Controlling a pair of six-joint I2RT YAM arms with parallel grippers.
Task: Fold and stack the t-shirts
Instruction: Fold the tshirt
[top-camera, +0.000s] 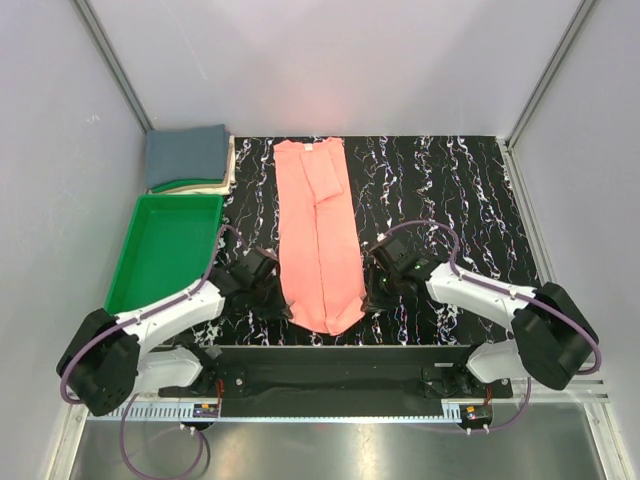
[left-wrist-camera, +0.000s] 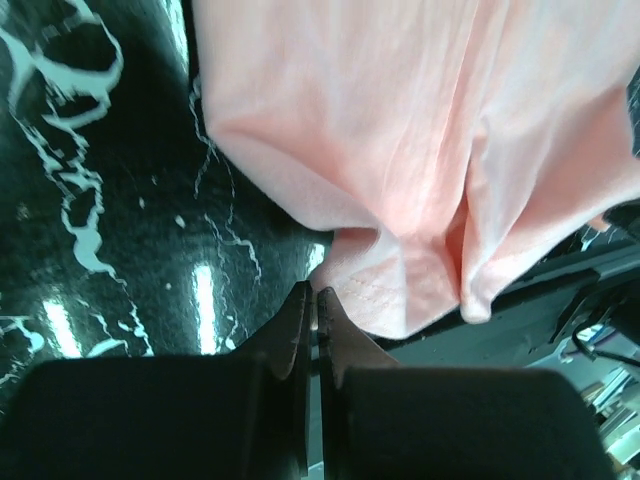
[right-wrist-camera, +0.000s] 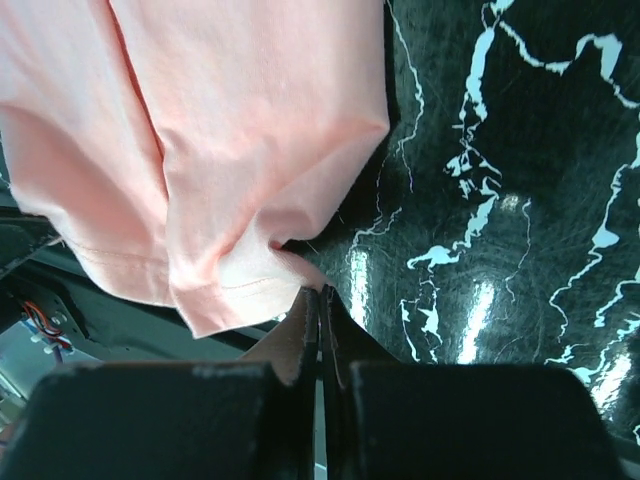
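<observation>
Overhead; wrist close-ups sharing pink t-shirt (top-camera: 318, 240)

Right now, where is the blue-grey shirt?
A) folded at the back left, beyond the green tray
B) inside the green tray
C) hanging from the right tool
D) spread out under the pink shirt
A: the blue-grey shirt lies folded at the back left, past the far rim of the green tray, apart from the pink shirt.

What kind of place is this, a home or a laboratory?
Probably a laboratory robot cell: plain white walls in metal framing enclose a black marbled table, with a left arm and right arm bolted at its near edge.
</observation>
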